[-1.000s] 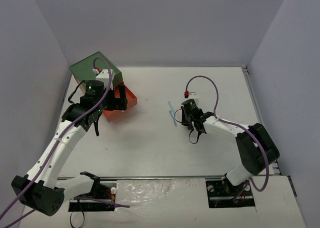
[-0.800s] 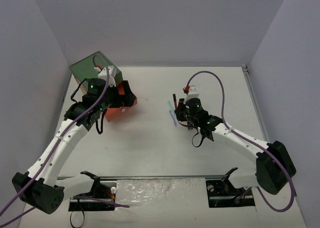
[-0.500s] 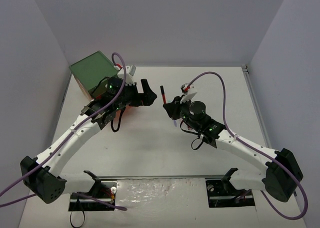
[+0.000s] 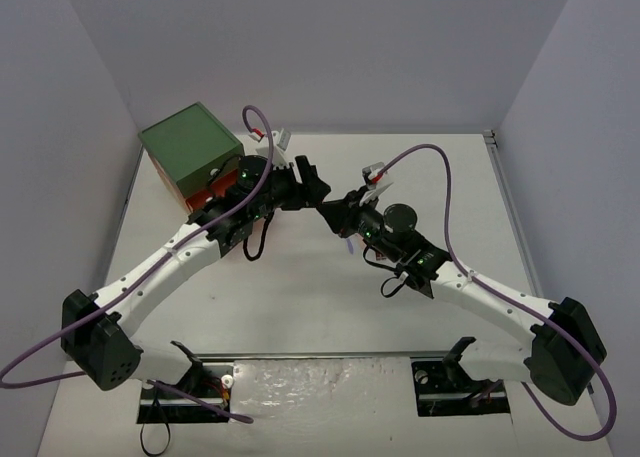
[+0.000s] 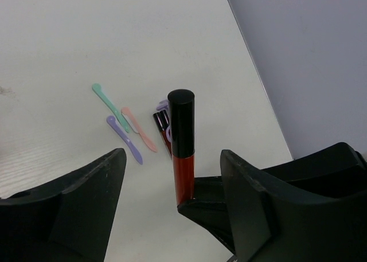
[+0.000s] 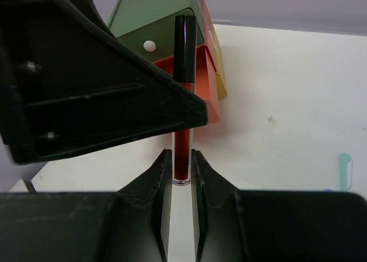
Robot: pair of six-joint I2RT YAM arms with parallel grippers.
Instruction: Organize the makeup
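The lip gloss tube (image 5: 181,153), dark red with a black cap, stands upright in the air above the bench (image 5: 69,55), between the 2 arms. This looks like a handover. To do it well, the left fingers (image 5: 114,164) should close squarely on the tube's upper body, clear of the other grip, and the right should let go only once that hold is firm. The right fingers (image 6: 165,164) are clamped on the tube's lower end. The left fingers stand apart, 1 on each side of the tube, neither seen touching it. 3 thin spatulas (image 5: 137,129) lie on the bench below.
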